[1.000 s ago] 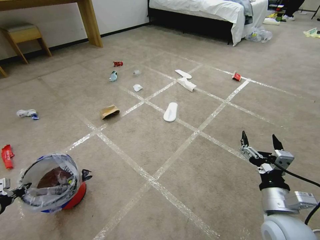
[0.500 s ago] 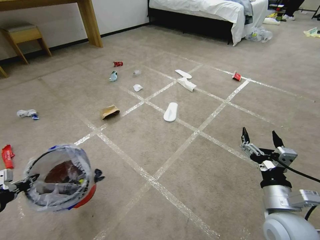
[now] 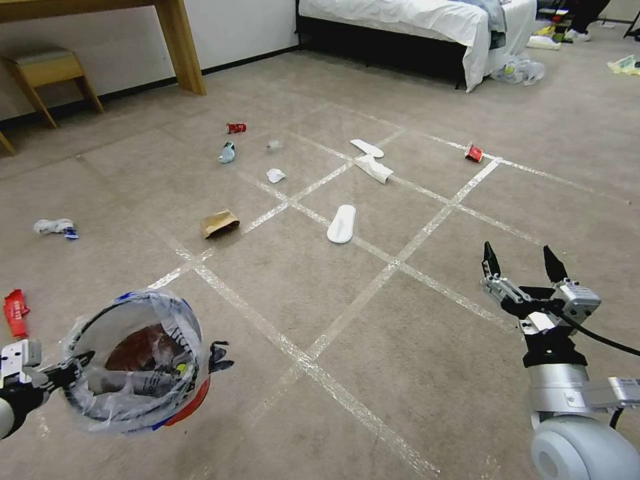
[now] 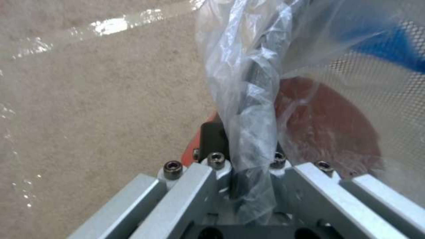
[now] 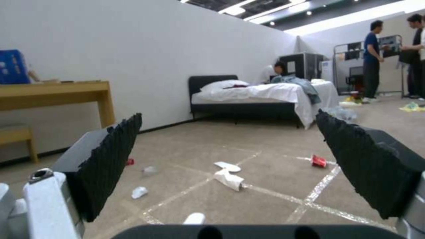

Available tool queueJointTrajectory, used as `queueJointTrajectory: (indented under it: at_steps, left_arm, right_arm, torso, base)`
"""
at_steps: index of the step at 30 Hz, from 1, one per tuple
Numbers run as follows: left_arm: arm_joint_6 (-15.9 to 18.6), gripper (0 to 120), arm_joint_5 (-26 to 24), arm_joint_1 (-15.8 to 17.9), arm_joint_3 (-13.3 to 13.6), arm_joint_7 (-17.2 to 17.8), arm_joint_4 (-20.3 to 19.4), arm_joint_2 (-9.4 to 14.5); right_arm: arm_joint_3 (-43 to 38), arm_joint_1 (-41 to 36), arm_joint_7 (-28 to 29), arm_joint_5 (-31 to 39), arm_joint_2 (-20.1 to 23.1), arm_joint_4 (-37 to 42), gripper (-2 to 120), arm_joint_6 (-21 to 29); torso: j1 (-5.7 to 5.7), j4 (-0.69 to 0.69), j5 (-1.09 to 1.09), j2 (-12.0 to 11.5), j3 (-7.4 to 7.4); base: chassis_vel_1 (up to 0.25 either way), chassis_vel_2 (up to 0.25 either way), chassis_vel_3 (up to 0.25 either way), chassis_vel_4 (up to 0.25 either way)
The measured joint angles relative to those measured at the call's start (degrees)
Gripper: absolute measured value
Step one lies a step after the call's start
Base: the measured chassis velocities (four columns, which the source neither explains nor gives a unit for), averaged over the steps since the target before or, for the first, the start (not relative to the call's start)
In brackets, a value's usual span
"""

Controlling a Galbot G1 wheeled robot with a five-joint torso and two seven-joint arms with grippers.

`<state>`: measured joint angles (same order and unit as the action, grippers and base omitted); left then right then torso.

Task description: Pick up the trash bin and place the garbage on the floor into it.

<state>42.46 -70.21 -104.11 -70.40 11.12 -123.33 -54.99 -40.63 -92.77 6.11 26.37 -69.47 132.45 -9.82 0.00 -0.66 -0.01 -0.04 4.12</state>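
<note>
The red trash bin (image 3: 143,363), lined with a crinkled clear bag, hangs tilted just above the carpet at the near left. My left gripper (image 3: 75,367) is shut on its rim (image 4: 250,156) and the bag. At the near right my right gripper (image 3: 520,257) is held open and empty above the floor (image 3: 413,347); its fingers (image 5: 111,156) frame the room. Garbage lies farther out: white slippers (image 3: 341,223), a white wrapper (image 3: 375,168), a tissue (image 3: 275,175), a brown paper bag (image 3: 219,223), a bluish bottle (image 3: 227,153), red cans (image 3: 235,127) and a red wrapper (image 3: 15,312).
A bed (image 3: 427,20) stands at the far side with knotted plastic bags (image 3: 519,69) at its corner. A wooden desk leg (image 3: 180,47) and a stool (image 3: 47,70) stand at the far left wall. Whitish tape lines cross the carpet.
My left gripper has lifted the bin off the carpet and carried it to the right. My right gripper has risen slightly, still open.
</note>
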Motion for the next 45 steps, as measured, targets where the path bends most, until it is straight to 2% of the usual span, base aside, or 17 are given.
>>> queueJointTrajectory:
  at_steps: [5,13,20,31,40,45]
  left_arm:
    - [-0.1,1,-0.1,2.0,2.5,-1.2,-0.6,-0.7]
    - [-0.2,1,0.1,2.6,4.1,-3.1,-1.1,-1.1]
    - [-0.2,1,4.7,1.8,5.4,-6.2,0.1,-1.1]
    - [-0.3,1,5.3,2.9,4.7,-7.0,3.1,-0.1]
    - [-0.3,1,5.2,3.9,3.7,-7.1,5.9,0.0]
    - [-0.3,1,5.2,3.6,3.5,-7.3,6.1,-0.4]
  right_arm:
    - [0.5,-0.5,-0.6,0.1,0.3,0.1,100,-0.6]
    - [1.2,-0.6,-2.2,0.7,-0.2,0.2,100,-1.0]
    - [1.2,-0.3,-2.5,1.1,-1.0,0.6,100,-1.0]
    - [0.3,-0.2,-2.8,0.8,-1.4,0.6,100,-0.8]
    - [-0.3,-0.4,-3.2,0.0,-1.6,-0.3,100,-1.8]
    - [-0.5,-0.5,-3.2,-0.1,-1.6,-0.3,100,-2.1]
  torso:
    - [0.00,-0.01,0.01,0.0,0.00]
    - [0.00,-0.01,0.00,0.0,0.00]
    - [0.00,0.00,0.00,0.0,0.00]
    - [0.00,-0.01,0.00,0.0,0.00]
    - [0.00,-0.01,0.00,0.0,0.00]
    - [0.00,0.00,0.00,0.0,-0.01]
  base:
    - [0.000,0.000,0.000,0.000]
    - [0.000,0.000,0.000,0.000]
    - [0.000,0.000,0.000,0.000]
    - [0.000,0.000,0.000,0.000]
    - [0.000,0.000,0.000,0.000]
    - [-0.039,0.025,0.037,-0.028]
